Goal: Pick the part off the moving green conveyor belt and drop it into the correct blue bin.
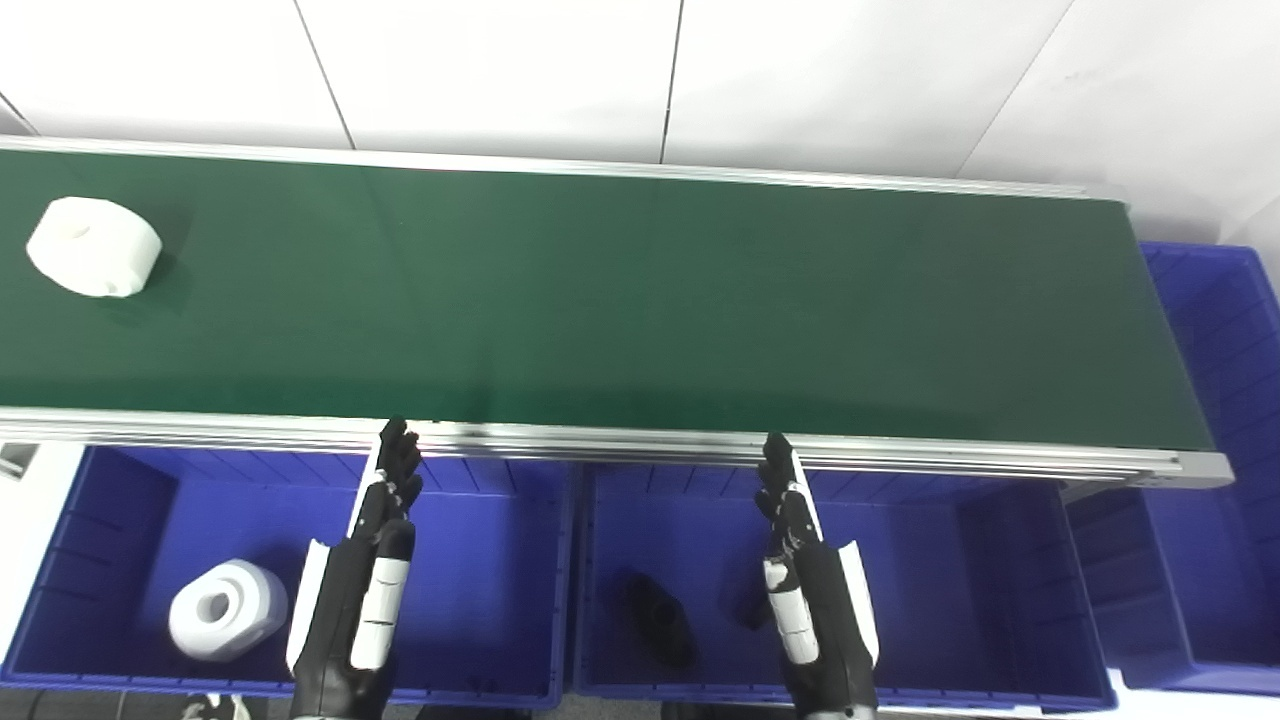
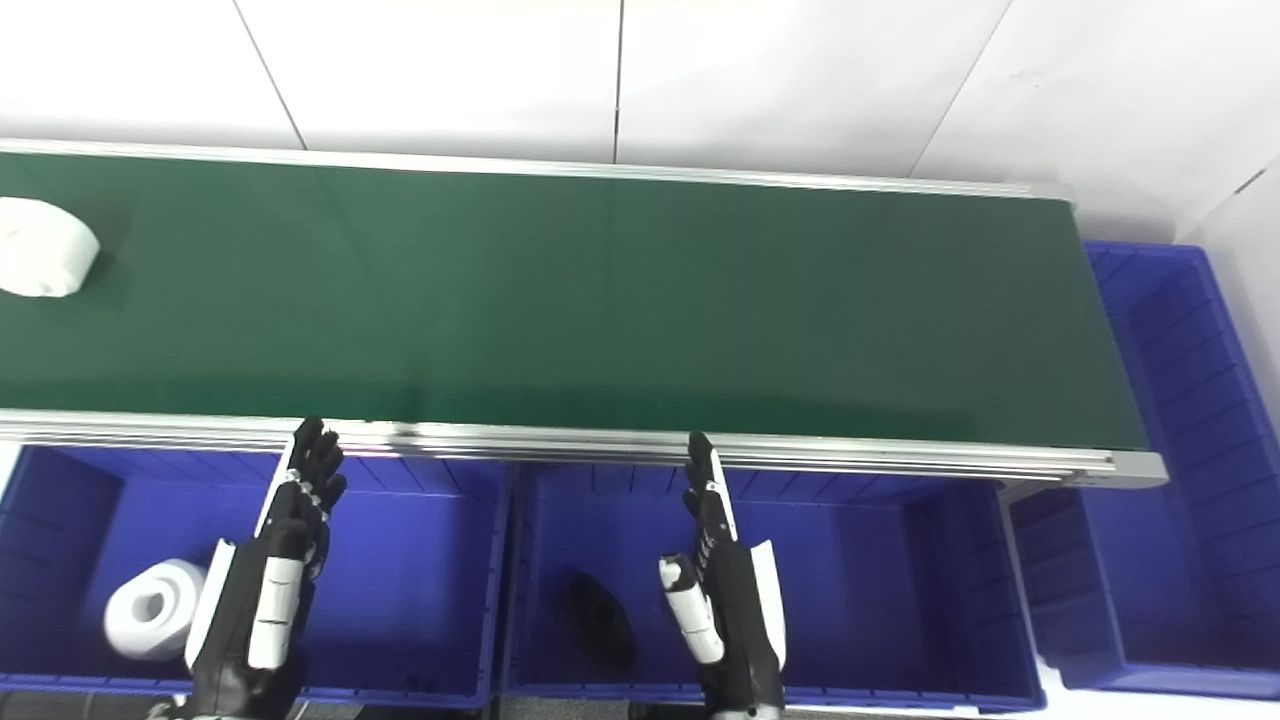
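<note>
Both hands hang over the bins, fingers straight and pointing toward the belt [image 1: 640,300], holding nothing. The left hand [image 1: 368,580] is released, flat and edge-on, above the left bin [image 1: 480,600]. The right hand [image 1: 805,585] is likewise released, above the middle bin [image 1: 950,600].

The part [image 1: 93,246], a white ring-shaped piece, lies on the belt well beyond and far to the left of the left hand, close to the picture's left edge. Nothing touches it.

Just to the left of the left hand, on the floor of the left bin, lies a second white ring [image 1: 226,609] with its hole facing up and forward. It sits near the bin's front left corner, apart from the hand.

To the left of the right hand, on the floor of the middle bin, lies a black piece [image 1: 660,620]; its shape is too dark to make out.

A third bin [image 1: 1230,420] stands well to the right of the right hand, past the belt's end, running back along it. What shows of its floor is bare blue.

The fingertips of both hands reach about to the belt's near metal rail [image 1: 600,440].
</note>
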### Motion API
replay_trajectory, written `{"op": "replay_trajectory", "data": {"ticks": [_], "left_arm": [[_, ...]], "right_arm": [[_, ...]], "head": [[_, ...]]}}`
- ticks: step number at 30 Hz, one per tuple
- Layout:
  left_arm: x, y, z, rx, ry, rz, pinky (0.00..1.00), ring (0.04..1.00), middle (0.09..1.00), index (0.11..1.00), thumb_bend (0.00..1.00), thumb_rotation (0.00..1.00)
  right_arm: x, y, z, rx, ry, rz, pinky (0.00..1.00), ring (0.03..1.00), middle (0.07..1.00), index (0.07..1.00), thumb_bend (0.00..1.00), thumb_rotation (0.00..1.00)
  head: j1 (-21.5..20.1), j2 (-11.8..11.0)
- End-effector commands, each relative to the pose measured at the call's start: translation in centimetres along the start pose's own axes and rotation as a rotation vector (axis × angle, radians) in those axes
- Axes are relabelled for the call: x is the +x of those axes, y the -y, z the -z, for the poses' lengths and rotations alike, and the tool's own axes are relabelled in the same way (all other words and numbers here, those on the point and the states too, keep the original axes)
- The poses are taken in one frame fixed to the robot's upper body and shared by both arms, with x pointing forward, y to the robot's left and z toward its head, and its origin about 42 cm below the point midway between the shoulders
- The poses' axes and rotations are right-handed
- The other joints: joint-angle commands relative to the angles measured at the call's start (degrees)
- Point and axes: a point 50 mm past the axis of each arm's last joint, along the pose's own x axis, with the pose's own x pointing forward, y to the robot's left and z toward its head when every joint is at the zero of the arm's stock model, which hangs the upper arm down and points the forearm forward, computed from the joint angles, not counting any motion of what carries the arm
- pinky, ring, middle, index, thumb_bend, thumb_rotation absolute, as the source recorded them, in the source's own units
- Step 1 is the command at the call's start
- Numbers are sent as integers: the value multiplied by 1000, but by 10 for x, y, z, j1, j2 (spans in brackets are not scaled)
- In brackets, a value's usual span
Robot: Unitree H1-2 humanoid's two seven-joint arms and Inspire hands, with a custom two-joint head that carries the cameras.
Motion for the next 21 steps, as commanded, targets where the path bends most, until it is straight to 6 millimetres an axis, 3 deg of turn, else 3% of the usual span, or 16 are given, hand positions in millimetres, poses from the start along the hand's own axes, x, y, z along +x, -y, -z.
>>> {"op": "replay_trajectory", "data": {"ticks": [1,14,20,21], "left_arm": [[1,0,-7,9,58,3,1000,1000,1000,1000,566,977],[1,1,-5,11,62,2,1000,1000,1000,1000,555,981],[-3,8,2,5,50,-10,1000,1000,1000,1000,576,953],[-3,11,4,8,52,-8,1000,1000,1000,1000,579,949]], "right_arm": [[3,-10,-11,33,44,-1,985,1000,1000,1000,842,965],[3,-9,-10,30,40,-9,988,1000,1000,1000,830,967],[-2,-2,-2,26,20,-3,990,1000,1000,1000,841,970],[-2,1,0,23,20,-1,991,1000,1000,1000,841,971]], "head": [[0,0],[5,-7],[71,-38],[101,-54]]}}
